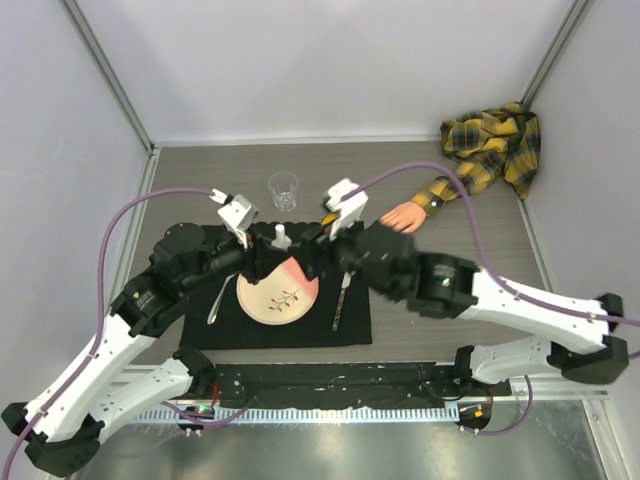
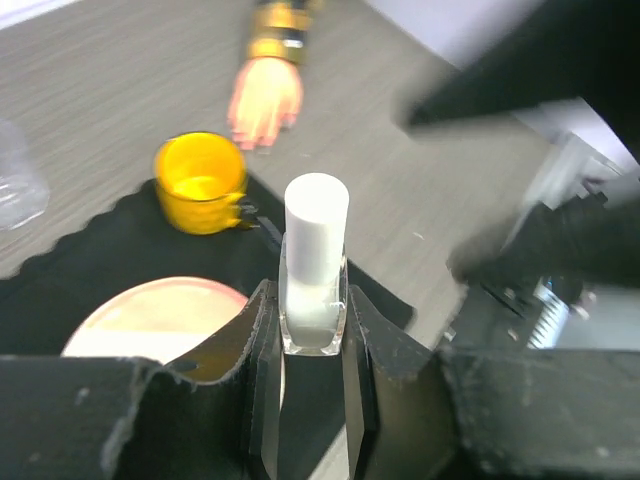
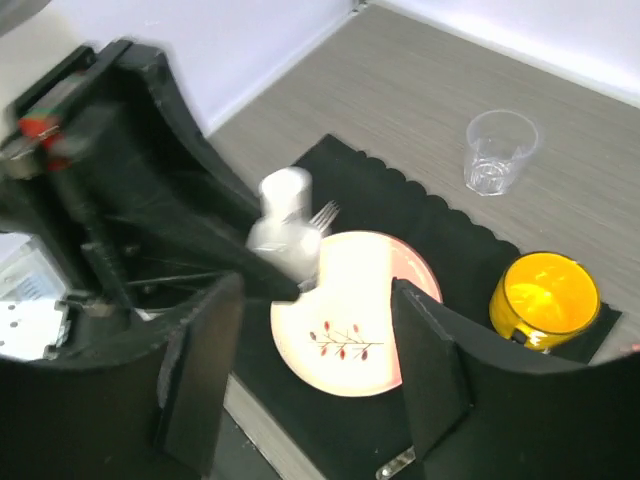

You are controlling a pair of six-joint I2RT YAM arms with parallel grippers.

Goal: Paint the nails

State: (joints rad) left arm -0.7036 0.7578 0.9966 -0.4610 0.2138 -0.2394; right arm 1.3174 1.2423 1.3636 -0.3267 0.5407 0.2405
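Note:
The pale peach mannequin hand (image 1: 402,217) with a yellow-and-black plaid sleeve (image 1: 495,145) lies at the back right; its nails are too small to make out. It also shows in the left wrist view (image 2: 265,95). My left gripper (image 2: 312,340) is shut on a small clear bottle with a white cap (image 2: 314,265), held upright above the plate; the bottle shows in the top view (image 1: 281,238) and the right wrist view (image 3: 283,225). My right gripper (image 3: 315,375) is open and empty, just right of the bottle, over the plate.
A pink plate with a twig pattern (image 1: 277,291) lies on a black mat (image 1: 350,325) with a fork (image 1: 216,300) to its left and a knife (image 1: 341,297) to its right. A yellow cup (image 3: 545,300) stands on the mat's far edge. A clear glass (image 1: 284,190) stands behind.

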